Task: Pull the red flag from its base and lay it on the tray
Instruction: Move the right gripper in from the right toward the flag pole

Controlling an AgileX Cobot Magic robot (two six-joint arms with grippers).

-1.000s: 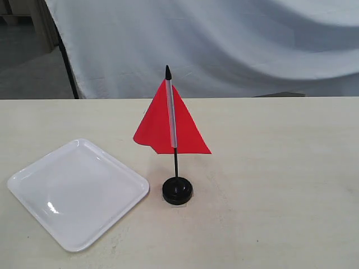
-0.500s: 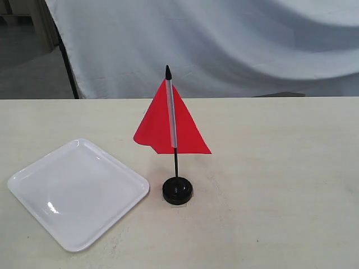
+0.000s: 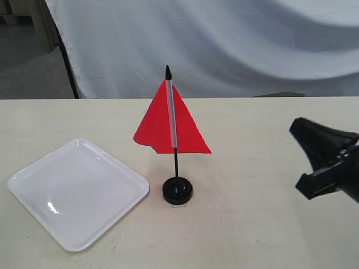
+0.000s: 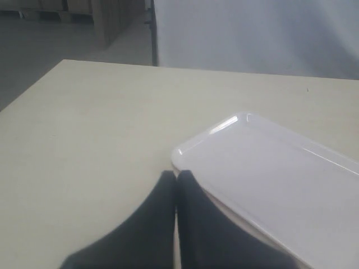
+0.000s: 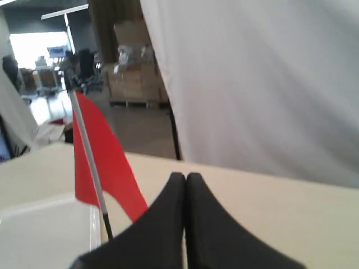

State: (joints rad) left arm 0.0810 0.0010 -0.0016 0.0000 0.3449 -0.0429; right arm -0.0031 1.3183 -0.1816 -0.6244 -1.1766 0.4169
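**Flag upright in its base, both claws closed and empty**

In the exterior view the red flag (image 3: 188, 134) stands upright just left of the frame's centre. Its thin black stick is seated in the base (image 3: 178, 190), and the pointed black tip rises above the far edge of the table (image 3: 269, 224). The red cloth hangs to both sides of the pale sleeve on the stick. The base sits on the table just beside the right corner of the tray (image 3: 78, 193); I cannot tell whether they touch. The tray lies flat in the lower left of the frame, turned so that one corner points at the camera, with nothing on it. A white cloth backdrop (image 3: 224, 45) fills the top of the frame behind the table.

The right gripper (image 5: 185, 178) shows in the exterior view as a black shape at the right edge, level with the lower part of the flag and well apart from it. In the right wrist view its two fingers meet along a thin seam and hold nothing, with the flag's stick and red cloth to the left of them in that frame.

The left gripper (image 4: 176, 175) is out of the exterior frame. In the left wrist view its fingers are pressed together on nothing, with their tips near the left corner of the tray.
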